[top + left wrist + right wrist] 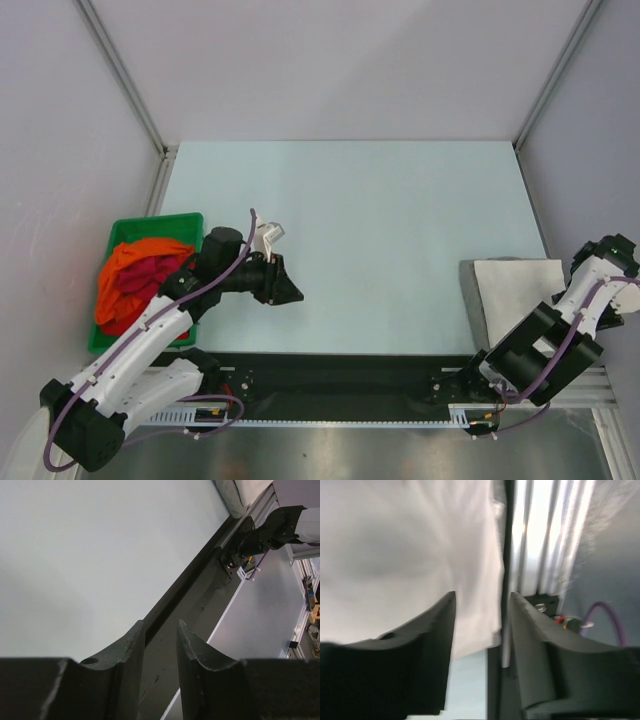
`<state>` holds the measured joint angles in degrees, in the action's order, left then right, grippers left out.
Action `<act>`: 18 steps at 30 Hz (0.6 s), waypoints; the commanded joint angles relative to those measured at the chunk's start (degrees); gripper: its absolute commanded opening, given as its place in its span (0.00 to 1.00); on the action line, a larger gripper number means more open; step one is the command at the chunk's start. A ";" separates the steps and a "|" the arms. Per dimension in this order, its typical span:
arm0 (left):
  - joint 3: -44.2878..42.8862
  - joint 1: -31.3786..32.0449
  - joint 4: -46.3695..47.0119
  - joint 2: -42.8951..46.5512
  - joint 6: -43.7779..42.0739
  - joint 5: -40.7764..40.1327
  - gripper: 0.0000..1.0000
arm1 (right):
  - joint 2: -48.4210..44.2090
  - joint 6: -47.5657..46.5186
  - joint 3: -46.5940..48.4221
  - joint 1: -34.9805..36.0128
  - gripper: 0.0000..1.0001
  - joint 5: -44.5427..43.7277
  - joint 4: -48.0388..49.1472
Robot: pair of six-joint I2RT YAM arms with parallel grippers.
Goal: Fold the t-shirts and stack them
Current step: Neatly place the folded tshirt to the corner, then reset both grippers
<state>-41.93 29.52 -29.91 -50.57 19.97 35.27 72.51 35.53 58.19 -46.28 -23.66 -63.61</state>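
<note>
Left jaws are hanging slightly parted and empty over the tabletop [380, 220]; right jaws are gaping above the white t-shirt [515, 285], which is lying on the grey t-shirt [471, 303]. The orange t-shirt [135, 254] and dark red t-shirt [142, 281] are sitting in the green bin [160, 220].

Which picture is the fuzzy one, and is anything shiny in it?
Right wrist view: blurry all over, the folded white fabric t-shirt smeared, bright glare streaks on the silver metal rail. Left wrist view: sharp black fingers. Top view: clear, evenly lit.
</note>
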 commanded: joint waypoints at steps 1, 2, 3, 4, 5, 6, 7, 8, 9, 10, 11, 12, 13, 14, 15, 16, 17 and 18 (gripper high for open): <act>0.36 -0.60 2.40 1.08 -0.89 2.17 0.36 | -2.98 0.59 1.74 -1.27 0.55 -6.57 -3.60; 0.45 -0.60 2.49 1.00 -0.89 2.18 0.36 | -3.51 0.59 2.70 -0.31 0.58 -7.10 -3.88; 0.54 -0.69 2.75 1.17 -0.89 2.35 0.36 | -4.21 0.42 3.50 1.18 0.64 -7.54 -3.80; 0.54 -0.78 2.75 1.17 -0.72 2.26 0.36 | -4.57 0.33 4.38 2.93 0.65 -7.98 -3.54; 0.62 -0.86 2.84 1.26 -0.72 2.26 0.36 | -4.22 0.33 5.25 7.30 0.65 -9.02 -3.62; 0.62 -0.95 2.93 1.17 -0.72 2.44 0.36 | -3.96 1.11 7.26 9.35 0.65 -9.04 -3.71; 0.71 -1.04 3.02 1.17 -0.72 2.53 0.36 | -3.61 1.12 7.81 11.98 0.65 -8.60 -3.27; 0.80 -1.22 3.19 1.08 -0.63 2.61 0.36 | -2.47 1.99 8.59 16.96 0.64 -8.51 -3.27; 0.89 -1.30 3.28 1.00 -0.54 2.79 0.36 | -1.85 3.22 10.08 19.97 0.63 -7.46 -3.10; 0.80 -1.39 3.45 0.82 -0.54 2.88 0.36 | -1.41 4.28 10.53 23.40 0.63 -6.41 -0.83; 0.89 -1.48 3.46 0.82 -0.54 2.97 0.36 | -0.54 4.89 11.23 27.17 0.63 -6.22 0.23; 0.89 -1.65 3.54 0.99 -0.46 2.88 0.36 | 0.26 5.77 12.20 35.48 0.63 -6.31 0.77; 0.97 -1.74 3.54 1.08 -0.37 2.62 0.36 | 0.70 5.78 13.60 39.30 0.63 -6.05 3.64; 1.06 -1.74 3.72 1.43 -0.11 2.44 0.36 | 1.22 5.08 14.13 43.69 0.63 -3.78 5.94; 1.06 -1.92 3.72 1.35 -0.02 2.26 0.36 | 2.36 5.16 15.01 51.65 0.63 -3.50 8.13; 1.24 -2.01 3.81 1.43 0.42 2.00 0.36 | 2.89 6.04 15.98 56.17 0.63 -3.59 9.20; 1.76 -2.10 4.68 1.87 1.47 1.65 0.36 | 3.33 6.48 15.81 59.17 0.63 -1.67 10.95; 2.20 -2.10 5.03 2.31 2.26 1.21 0.36 | 3.43 6.83 15.46 61.99 0.63 -0.43 12.97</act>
<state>-40.75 28.18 -27.88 -49.91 20.56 36.38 75.99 39.72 71.83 8.25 -26.96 -56.47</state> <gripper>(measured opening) 0.361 0.631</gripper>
